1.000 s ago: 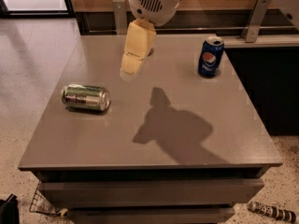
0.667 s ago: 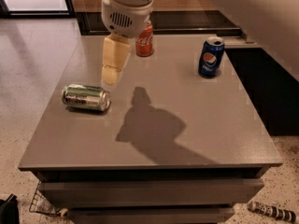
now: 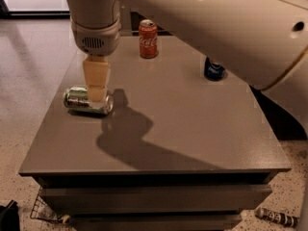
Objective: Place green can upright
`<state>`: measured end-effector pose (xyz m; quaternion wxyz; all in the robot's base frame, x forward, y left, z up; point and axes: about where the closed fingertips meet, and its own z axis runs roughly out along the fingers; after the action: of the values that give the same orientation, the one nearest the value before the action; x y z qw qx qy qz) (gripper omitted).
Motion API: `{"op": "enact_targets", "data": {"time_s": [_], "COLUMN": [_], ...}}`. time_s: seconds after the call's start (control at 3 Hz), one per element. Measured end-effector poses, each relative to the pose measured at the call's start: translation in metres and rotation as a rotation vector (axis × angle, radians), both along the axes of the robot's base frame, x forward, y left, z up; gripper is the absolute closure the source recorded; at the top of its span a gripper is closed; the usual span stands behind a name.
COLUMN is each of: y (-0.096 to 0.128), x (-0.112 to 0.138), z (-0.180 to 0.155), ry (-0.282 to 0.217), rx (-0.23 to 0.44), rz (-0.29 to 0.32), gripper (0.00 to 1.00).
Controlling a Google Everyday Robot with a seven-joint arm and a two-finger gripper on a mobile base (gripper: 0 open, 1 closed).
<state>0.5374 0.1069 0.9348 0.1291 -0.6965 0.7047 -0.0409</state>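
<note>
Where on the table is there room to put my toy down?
The front and middle of the table, between the green can at left and the blue can at right rear, are bare. Crowded: the left, where the hand hangs over the green can, and the back by the red can.

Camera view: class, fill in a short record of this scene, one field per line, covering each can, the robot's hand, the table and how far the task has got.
green can: lying on its side near the table's left edge
hand: well above the table at the green can, covering its middle
red can: upright near the far edge
blue can: far right, partly hidden behind the arm
table: grey top, the arm's shadow across it
task state: green can not yet upright
</note>
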Motion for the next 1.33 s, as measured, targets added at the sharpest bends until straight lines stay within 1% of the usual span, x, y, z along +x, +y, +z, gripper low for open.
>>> {"op": "enact_targets", "data": {"time_s": [0.33,0.67,1.0,1.33], "y": [0.004,0.022,0.042,0.054], "x": [0.002,0.019,0.041,0.052], "z": [-0.001,-0.011,-0.026,-0.042], "ry": [0.000,0.015,0.043,0.070], "rx": [-0.006,-0.044,-0.085,-0.099], "rz": [0.000,-0.030,-0.080,-0.132], "gripper": [0.00,0.00,0.00,0.00]}}
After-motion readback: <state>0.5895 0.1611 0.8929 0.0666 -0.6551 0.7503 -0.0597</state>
